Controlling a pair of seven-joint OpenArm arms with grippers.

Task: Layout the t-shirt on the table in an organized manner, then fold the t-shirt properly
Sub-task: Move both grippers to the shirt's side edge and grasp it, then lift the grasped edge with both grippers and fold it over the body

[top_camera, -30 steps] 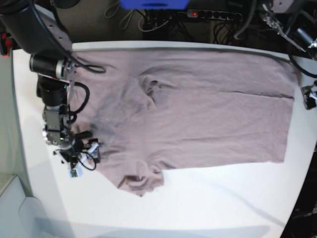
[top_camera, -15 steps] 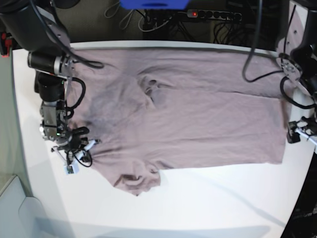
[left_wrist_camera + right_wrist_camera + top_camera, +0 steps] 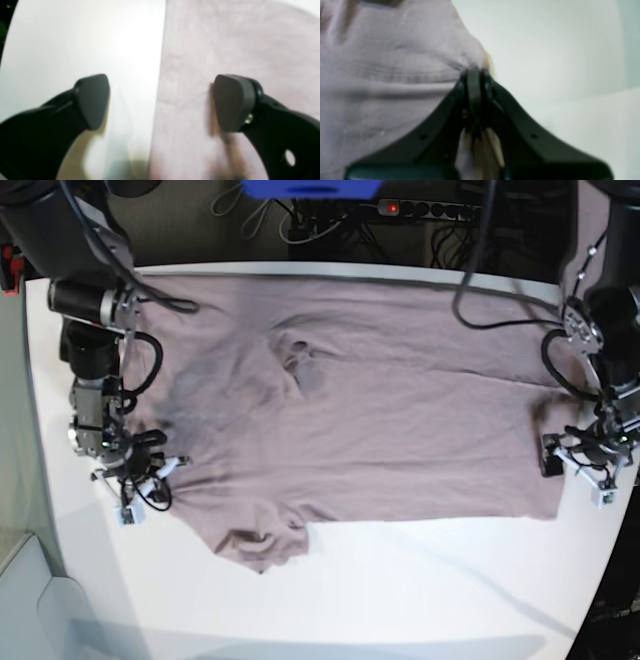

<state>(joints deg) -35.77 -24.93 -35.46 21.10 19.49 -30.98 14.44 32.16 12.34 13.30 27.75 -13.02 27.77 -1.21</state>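
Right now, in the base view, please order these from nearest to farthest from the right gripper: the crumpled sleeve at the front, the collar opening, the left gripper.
Measured from the right gripper, shut on the t-shirt at the view's left:
1. Crumpled sleeve, just toward the front edge.
2. Collar opening, toward the back, mid-shirt.
3. Left gripper, open at the hem, on the view's far right.

Beyond the far edge of the scene, a dark floor (image 3: 190, 225) is seen, strewn with tangled black and pale cables (image 3: 300, 225). A black power strip with a lit red switch (image 3: 430, 210) lies among them. A bright blue object (image 3: 310, 188) is cut off at the top edge. Soft, even light falls from above.
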